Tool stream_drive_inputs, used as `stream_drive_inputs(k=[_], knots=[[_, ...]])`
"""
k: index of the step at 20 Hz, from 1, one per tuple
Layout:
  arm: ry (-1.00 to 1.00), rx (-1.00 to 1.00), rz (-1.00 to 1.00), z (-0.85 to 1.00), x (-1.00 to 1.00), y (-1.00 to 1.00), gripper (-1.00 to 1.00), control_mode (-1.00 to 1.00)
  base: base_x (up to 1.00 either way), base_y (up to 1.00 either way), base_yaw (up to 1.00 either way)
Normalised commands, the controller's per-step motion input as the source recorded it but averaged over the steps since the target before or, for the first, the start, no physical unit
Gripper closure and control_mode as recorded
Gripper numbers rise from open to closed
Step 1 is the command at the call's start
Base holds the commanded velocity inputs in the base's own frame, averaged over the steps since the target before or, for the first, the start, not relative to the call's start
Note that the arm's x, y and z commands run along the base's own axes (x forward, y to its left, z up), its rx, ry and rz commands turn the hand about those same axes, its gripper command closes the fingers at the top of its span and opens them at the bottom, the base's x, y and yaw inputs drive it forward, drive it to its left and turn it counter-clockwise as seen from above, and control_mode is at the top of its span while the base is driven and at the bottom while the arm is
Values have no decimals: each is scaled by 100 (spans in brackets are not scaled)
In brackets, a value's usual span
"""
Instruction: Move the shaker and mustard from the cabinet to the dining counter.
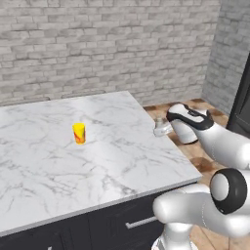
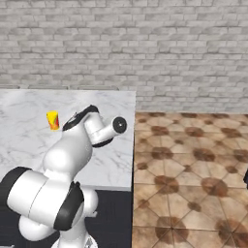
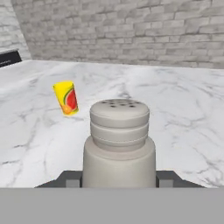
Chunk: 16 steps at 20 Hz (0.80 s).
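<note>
Revealing shaker [image 3: 119,144] holes in hand view only.

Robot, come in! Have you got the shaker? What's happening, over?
Gripper shut on shaker, held at the dining counter's right edge. Yellow can stands further in, well apart. Mustard not delivered yet. Over.

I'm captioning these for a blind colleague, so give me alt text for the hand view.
A grey shaker with a perforated rounded top fills the foreground, held between the gripper jaws above the white marble dining counter. Behind it to the left, a small bright yellow cylinder with a red mark stands on the marble, with a pale brick wall beyond.
</note>
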Motion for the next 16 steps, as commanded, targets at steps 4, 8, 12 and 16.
stream_drive_inputs(k=[4, 8, 12, 16], knots=[[9, 0, 6, -25, 0, 0, 100, -100, 0, 0, 0], [5, 0, 5, -30, 0, 0, 100, -100, 0, 0, 0], [0, 0, 6, -36, 0, -1, 100, -100, 0, 0, 0], [-1, 1, 8, -34, -2, 0, 100, -100, 0, 0, 0]])
